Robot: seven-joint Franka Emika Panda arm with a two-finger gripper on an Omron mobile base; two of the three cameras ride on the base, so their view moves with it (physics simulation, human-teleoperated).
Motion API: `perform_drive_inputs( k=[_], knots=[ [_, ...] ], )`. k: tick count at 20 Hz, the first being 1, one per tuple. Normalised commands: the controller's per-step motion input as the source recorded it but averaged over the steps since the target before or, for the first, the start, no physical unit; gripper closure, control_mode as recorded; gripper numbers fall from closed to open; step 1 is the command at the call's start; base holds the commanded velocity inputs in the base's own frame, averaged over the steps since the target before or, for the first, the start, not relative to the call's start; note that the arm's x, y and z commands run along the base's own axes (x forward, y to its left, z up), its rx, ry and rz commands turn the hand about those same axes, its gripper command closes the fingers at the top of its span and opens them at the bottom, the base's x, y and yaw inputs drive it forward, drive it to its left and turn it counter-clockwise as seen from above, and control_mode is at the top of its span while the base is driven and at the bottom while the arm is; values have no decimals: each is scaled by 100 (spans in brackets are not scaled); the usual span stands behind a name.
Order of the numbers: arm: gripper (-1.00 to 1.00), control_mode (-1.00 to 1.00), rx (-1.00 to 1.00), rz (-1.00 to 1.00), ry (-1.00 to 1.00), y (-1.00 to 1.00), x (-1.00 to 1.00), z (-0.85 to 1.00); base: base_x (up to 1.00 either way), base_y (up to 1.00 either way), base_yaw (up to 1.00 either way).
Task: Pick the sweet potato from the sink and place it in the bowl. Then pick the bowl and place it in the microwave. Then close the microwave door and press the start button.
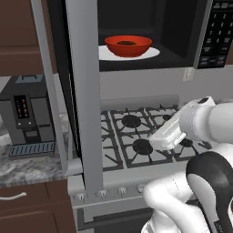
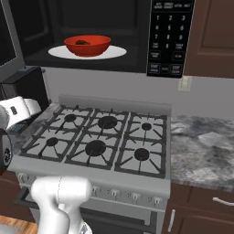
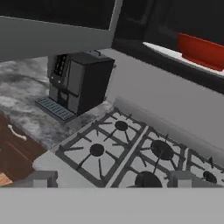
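Observation:
The red bowl [image 1: 129, 51] [image 2: 87, 49] [image 3: 200, 50] stands on the white turntable plate [image 1: 152, 53] inside the open microwave [image 2: 132, 27]. The dark sweet potato [image 1: 126, 43] [image 2: 82, 42] lies in the bowl. The microwave door [image 1: 84, 91] [image 3: 57, 33] hangs open to the left, its grey frame reaching down in front of the stove's left side. The black keypad panel [image 1: 216, 32] [image 2: 169, 36] is at the microwave's right. My gripper [image 3: 111, 180] is open and empty, hovering over the stove's front left, below the microwave and apart from the door. The sink is out of view.
A gas stove [image 1: 136, 132] [image 2: 105, 137] with black grates lies under the microwave. A black coffee machine [image 1: 27, 116] [image 3: 78, 81] stands on the marble counter to the left of the stove. More marble counter [image 2: 201, 151] runs to the right.

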Motion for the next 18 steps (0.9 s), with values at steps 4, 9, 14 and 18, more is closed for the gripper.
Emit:
perform_drive_inputs(
  k=[4,9,14,18],
  knots=[
    [-100,-100,-74,13,-23,64,-31,-95,0,0,0],
    [-100,-100,-57,20,-8,-3,-2,-100,0,0,0],
    [-100,-100,-36,13,-13,-11,-6,-100,0,0,0],
    [-100,-100,-27,0,-33,12,-82,-76,0,0,0]
  ],
)
